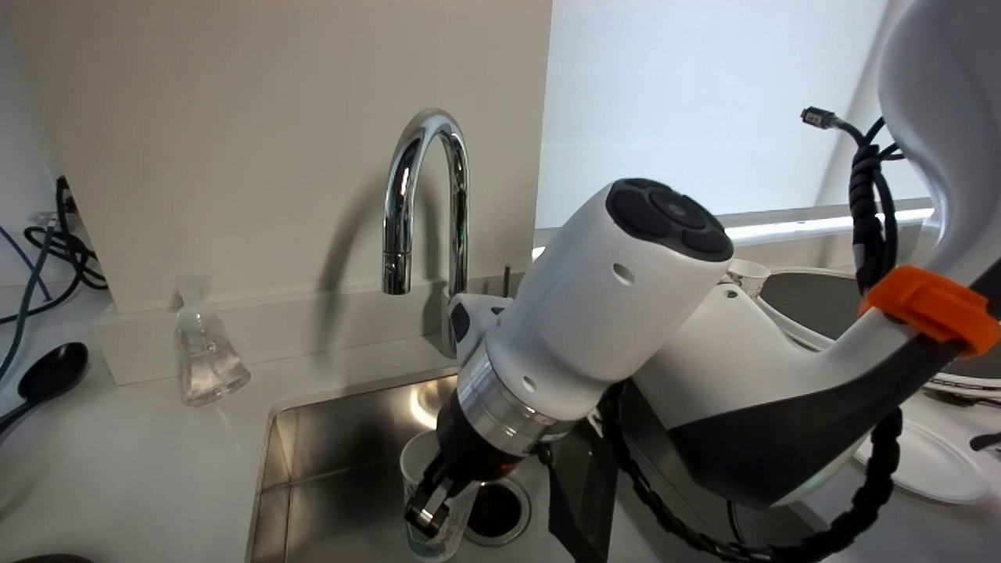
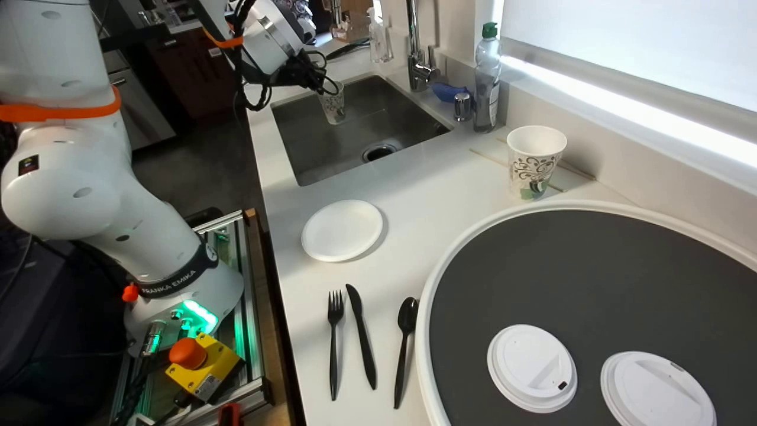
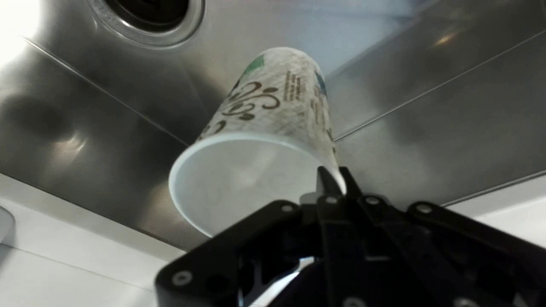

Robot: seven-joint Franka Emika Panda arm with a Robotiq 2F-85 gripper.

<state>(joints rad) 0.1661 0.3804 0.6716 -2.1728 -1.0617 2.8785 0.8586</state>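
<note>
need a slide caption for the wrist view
Tool pinches a patterned paper cup by its rim, the steel sink and drain behind.

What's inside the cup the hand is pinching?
Wrist view: the cup shows pale inner wall, with one finger of the hand inside the rim. No contents show, but the hand covers part of the mouth and the bottom can't be made out.

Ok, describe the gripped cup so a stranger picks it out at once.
Find the steel sink, then the black gripper there. It holds a swirl-printed cup; unlike the similar cup standing on the counter, this one is pinched by the rim.
</note>
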